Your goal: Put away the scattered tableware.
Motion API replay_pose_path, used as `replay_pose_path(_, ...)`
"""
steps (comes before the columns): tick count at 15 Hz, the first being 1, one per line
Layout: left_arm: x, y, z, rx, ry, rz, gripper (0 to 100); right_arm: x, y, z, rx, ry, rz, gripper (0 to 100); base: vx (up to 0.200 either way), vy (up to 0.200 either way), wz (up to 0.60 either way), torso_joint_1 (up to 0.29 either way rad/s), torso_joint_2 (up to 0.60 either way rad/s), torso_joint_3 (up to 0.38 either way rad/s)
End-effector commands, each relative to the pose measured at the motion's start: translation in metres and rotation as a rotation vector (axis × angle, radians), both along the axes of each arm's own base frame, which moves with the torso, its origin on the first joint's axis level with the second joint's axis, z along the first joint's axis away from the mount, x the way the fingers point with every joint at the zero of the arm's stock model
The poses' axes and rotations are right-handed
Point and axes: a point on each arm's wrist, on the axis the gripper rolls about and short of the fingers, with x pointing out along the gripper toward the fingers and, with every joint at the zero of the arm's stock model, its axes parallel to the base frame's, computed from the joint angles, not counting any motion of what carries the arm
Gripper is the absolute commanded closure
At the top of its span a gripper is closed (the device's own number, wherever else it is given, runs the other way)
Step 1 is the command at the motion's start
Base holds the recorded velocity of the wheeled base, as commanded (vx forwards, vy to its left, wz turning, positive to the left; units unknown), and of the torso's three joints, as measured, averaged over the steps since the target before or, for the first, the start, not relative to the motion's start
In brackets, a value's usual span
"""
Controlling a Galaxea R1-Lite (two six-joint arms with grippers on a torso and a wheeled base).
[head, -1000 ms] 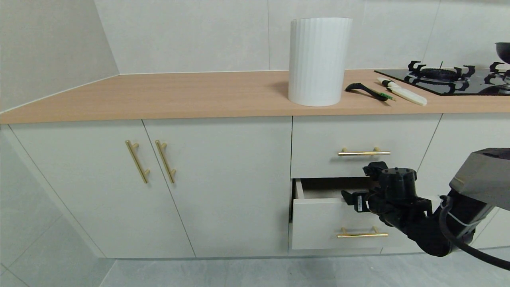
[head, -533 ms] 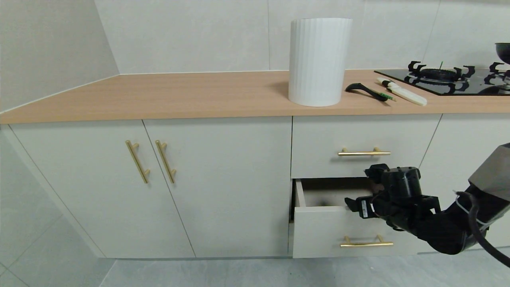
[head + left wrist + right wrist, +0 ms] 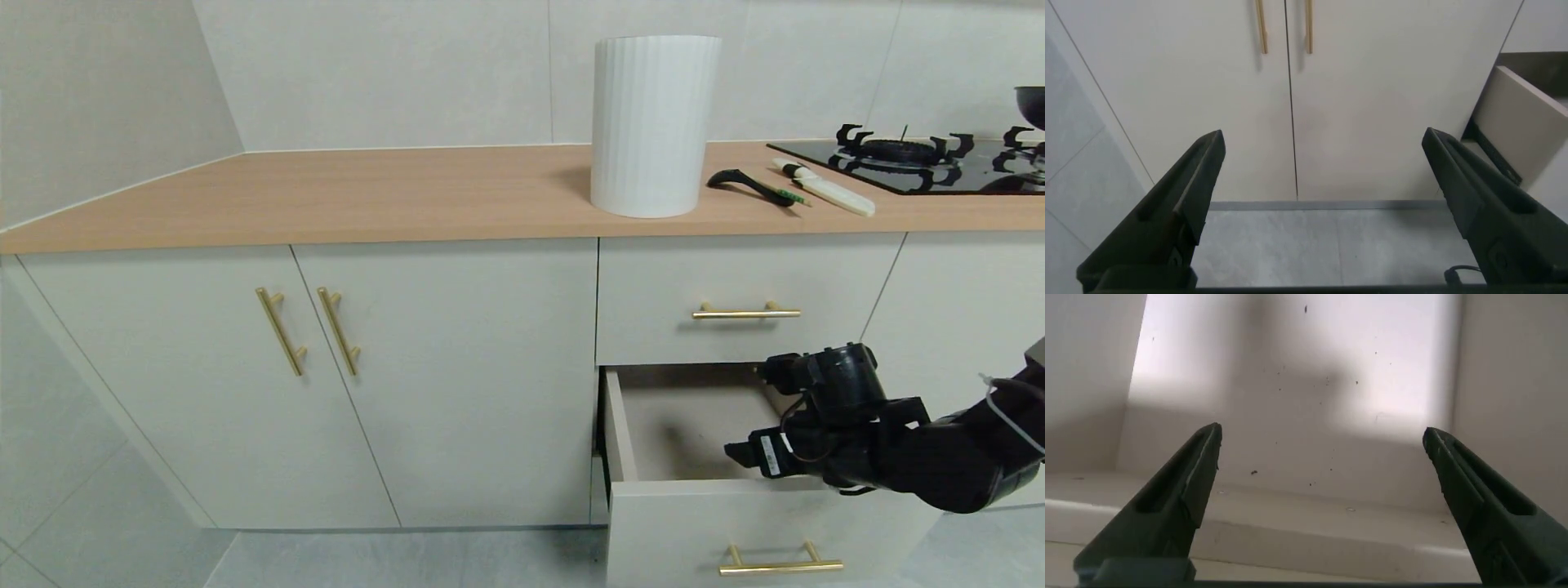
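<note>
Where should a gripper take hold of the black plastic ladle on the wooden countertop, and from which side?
The black plastic ladle lies flat, bowl end near the white ribbed cylinder. Probably grip its thin handle mid-length from above, closing across it, clear of the white utensil beside it.

A tall white ribbed canister (image 3: 655, 126) stands on the wooden counter (image 3: 367, 192) — a black gas stove (image 3: 914, 163) toward its right end — two brass-handled cupboard doors (image 3: 457, 376) below.
</note>
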Motion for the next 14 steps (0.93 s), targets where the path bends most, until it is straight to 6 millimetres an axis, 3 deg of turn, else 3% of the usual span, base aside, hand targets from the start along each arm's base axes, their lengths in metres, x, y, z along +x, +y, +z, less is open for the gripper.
replay_pose_path(1, 0.0, 0.0, 0.0, 0.0, 0.001, 0.001, 0, -0.003, 0.001, 0.013, 0.016, -0.04, 0.007, 0, 0.0, 0.0, 0.0, 0.0, 0.0, 0.0)
replay_pose_path(14, 0.0, 0.0, 0.0, 0.0, 0.001, 0.001, 0, -0.036, 0.001, 0.016, -0.116, 0.183, 0.108, 0, 0.0, 0.0, 0.0, 0.0, 0.0, 0.0)
